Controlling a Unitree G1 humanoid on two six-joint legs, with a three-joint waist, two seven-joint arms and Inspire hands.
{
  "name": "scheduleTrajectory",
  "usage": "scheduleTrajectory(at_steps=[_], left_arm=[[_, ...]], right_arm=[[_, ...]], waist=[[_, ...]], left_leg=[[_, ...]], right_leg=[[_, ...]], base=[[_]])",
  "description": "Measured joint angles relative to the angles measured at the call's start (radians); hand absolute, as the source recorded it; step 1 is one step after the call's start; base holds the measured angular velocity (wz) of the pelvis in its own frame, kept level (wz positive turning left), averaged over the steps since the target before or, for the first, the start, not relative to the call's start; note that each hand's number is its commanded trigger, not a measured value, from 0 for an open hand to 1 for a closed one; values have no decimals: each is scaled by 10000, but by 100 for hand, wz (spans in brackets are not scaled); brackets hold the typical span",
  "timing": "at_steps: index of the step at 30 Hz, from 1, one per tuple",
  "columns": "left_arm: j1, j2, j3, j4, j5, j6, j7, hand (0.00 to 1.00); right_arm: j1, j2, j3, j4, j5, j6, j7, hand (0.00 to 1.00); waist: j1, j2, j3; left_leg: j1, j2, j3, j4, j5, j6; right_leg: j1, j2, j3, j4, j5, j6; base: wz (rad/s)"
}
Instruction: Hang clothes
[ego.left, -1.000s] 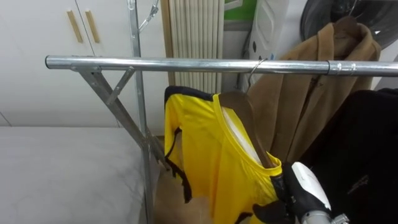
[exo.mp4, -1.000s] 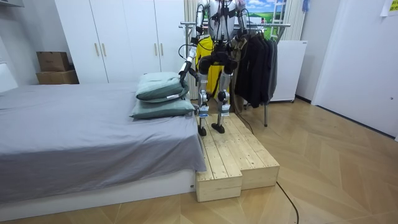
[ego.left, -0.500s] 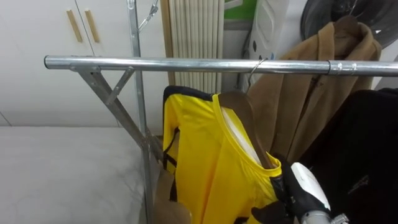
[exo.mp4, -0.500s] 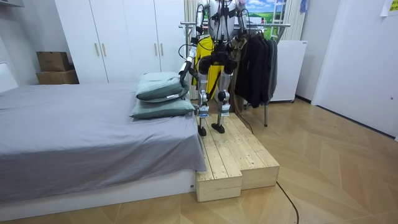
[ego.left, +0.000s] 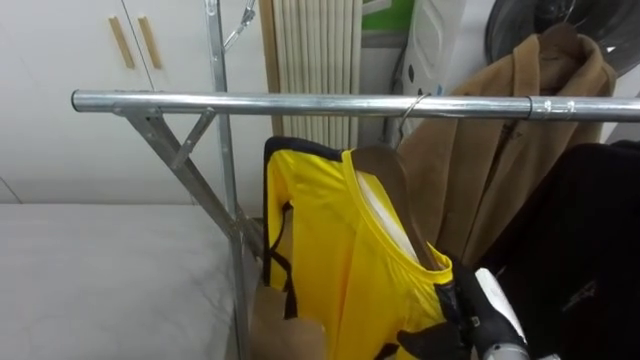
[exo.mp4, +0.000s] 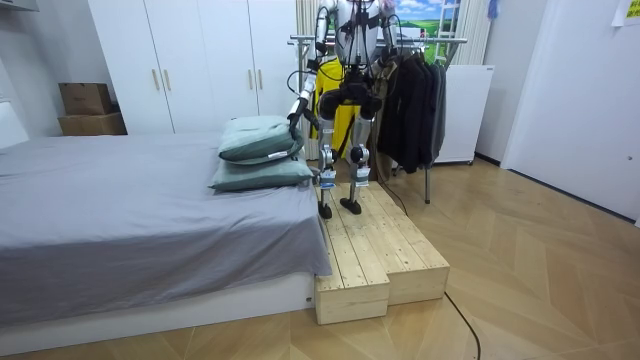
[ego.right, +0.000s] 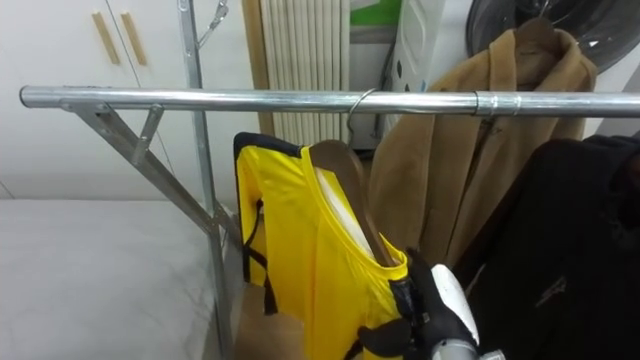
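Left eye view: the horizontal silver metal rail (ego.left: 250, 102) already bears the wooden hanger (ego.left: 388, 178) with the yellow short-sleeved shirt (ego.left: 330, 260), hanging tilted. The right hand (ego.left: 490, 318) sits against the shirt's low shoulder; whether it grips I cannot tell. Only pulling the hand away seems left.

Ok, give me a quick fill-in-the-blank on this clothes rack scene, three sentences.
1. The yellow shirt hangs on a hanger hooked over the metal ___.
2. The robot's ___ hand rests against the shirt's lower shoulder.
3. The robot stands on a wooden platform beside the ___.
Missing: rail; right; bed.
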Motion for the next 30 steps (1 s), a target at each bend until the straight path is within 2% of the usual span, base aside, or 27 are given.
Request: scheduleTrajectory(at_steps=[4,11,15,20,30], left_arm=[[0,-9,12,0,0,0,0,0],[16,-22,60,0,-3,0,4,0],[15,-65,39,0,-15,0,167,0],[15,-133,41,0,-15,0,331,0],[15,-206,44,0,-15,0,460,0]], right_arm=[[6,-41,-15,0,1182,-3,-28,0],[45,30,-203,7,4235,-9,200,0],[296,244,-140,8,6278,4,294,0],[387,343,-148,-32,7011,4,298,0],[377,313,-156,-454,7002,3,314,0]], waist=[[-4,31,8],[-20,84,14],[-29,81,13],[-40,83,14],[-32,91,9]], left_leg=[[-2,8,28,-17,-3,-4],[69,4,31,-8,-16,-14],[77,9,23,-15,-17,-13],[70,2,-15,-14,-20,-11],[2,23,57,-26,-60,-18]], right_leg=[[-16,10,14,0,0,0],[59,13,45,-21,-4,-8],[71,16,51,-45,-15,-11],[55,16,66,-37,-15,-11],[-80,70,157,40,-2,-4]], base=[[0],[0],[0],[0],[-3]])
